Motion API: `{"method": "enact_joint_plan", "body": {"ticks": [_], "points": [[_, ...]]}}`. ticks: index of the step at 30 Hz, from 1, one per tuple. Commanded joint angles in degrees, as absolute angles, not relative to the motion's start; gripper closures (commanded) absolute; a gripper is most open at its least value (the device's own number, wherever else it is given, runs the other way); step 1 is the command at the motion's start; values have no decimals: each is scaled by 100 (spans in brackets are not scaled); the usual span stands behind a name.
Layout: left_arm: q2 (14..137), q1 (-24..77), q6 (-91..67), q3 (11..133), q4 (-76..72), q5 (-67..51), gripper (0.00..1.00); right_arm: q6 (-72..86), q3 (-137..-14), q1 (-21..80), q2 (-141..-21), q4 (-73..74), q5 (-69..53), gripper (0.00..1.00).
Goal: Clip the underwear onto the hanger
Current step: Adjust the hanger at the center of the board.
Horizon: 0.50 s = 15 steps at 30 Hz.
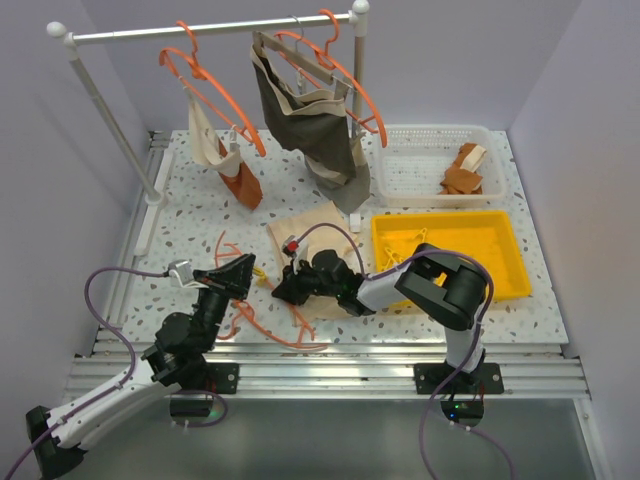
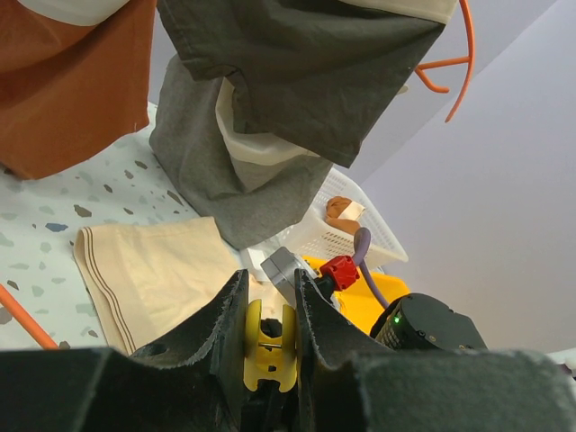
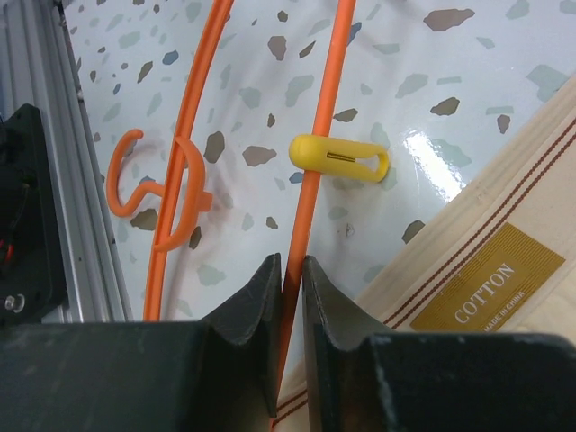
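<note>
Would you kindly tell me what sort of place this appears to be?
Probably a robotics lab bench staged as a laundry corner: a clothes rail with a dark garment hanging from it, a white basket and a yellow tray, all on a speckled table.

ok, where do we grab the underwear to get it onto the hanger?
The underwear lies flat, so probably pinch from above at its striped edge, near the label. That edge runs right beside the hanger, with bare table next to it for one jaw to slide under.
</note>
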State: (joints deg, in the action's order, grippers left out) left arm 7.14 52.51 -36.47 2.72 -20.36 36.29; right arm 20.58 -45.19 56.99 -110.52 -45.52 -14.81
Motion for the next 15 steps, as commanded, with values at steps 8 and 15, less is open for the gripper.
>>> {"method": "enact_joint_plan", "body": {"ticks": [8,15], "points": [[721,5256,-3691,-756,-2118,3718,100,3250,-4781,5651,-10978,-4984,-458,100],[659,5256,-3709,-730,-2074,3674,100,3937,-4641,5660,-10899,-4860,412,100]]}}
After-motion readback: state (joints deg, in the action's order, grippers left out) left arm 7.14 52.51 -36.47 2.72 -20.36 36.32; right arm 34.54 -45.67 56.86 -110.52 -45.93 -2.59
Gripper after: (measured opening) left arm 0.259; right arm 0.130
